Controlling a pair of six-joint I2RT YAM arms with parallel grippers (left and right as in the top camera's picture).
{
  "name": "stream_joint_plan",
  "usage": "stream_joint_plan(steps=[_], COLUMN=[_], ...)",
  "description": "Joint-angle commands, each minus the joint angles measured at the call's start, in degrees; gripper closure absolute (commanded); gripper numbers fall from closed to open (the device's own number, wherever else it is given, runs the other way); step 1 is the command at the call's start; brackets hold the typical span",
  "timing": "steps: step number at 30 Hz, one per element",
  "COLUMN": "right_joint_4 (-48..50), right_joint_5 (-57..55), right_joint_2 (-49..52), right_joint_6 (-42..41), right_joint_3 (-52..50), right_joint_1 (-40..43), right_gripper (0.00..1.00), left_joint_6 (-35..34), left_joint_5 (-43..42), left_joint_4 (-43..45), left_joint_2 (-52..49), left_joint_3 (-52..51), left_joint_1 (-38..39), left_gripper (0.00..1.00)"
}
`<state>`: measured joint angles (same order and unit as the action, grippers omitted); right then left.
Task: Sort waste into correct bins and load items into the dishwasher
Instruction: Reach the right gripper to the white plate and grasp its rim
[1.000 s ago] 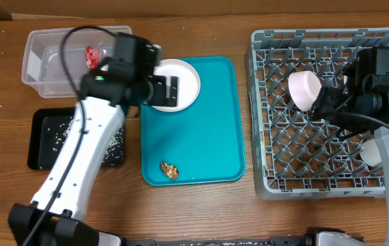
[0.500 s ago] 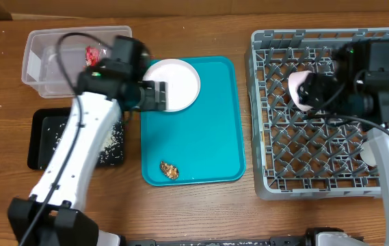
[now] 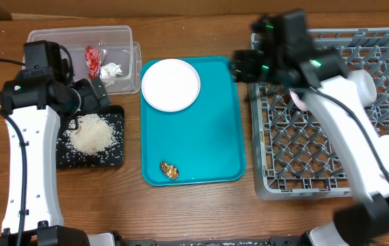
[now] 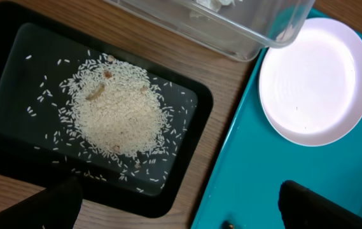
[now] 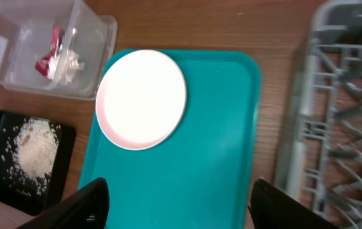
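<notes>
The white plate [image 5: 141, 98] lies in the teal tray's [image 5: 219, 159] 11 o'clock corner, at 9 o'clock from the right pincer [image 5: 179, 202], whose jaws stand apart, empty. The left pincer [image 4: 177, 207] (apart too, empty) hangs over the black tray [image 4: 2, 38] and its rice [image 4: 114, 117]. Being round, the plate has no long axis.

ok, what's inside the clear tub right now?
Crumpled red wrapper and white tissue, side by side. Left arm covers the left end of the tub overhead; that part unseen.

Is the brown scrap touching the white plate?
Apart. Overhead: brown scrap lies near the teal tray's front edge, white plate at its back, bare teal between.
</notes>
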<state>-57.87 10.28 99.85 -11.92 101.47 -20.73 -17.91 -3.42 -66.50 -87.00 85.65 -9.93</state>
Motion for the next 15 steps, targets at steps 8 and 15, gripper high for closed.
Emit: stream_joint_plan(steps=[8, 15], right_joint_4=[4.2, 8.0], right_joint_5=[-1.9, -1.8], right_joint_2=[21.2, 31.8], right_joint_6=[-2.3, -7.7], right_joint_3=[9.6, 9.6], right_joint_1=[-4.3, -4.6], right_gripper=[0.28, 0.3], left_joint_6=[-1.0, -1.0], left_joint_5=[-1.5, -1.5], left_joint_4=[-0.1, 0.1], left_joint_2=[0.9, 0.9], left_joint_3=[1.1, 1.1], left_joint_1=[-1.9, -1.9], left_gripper=[0.0, 0.0])
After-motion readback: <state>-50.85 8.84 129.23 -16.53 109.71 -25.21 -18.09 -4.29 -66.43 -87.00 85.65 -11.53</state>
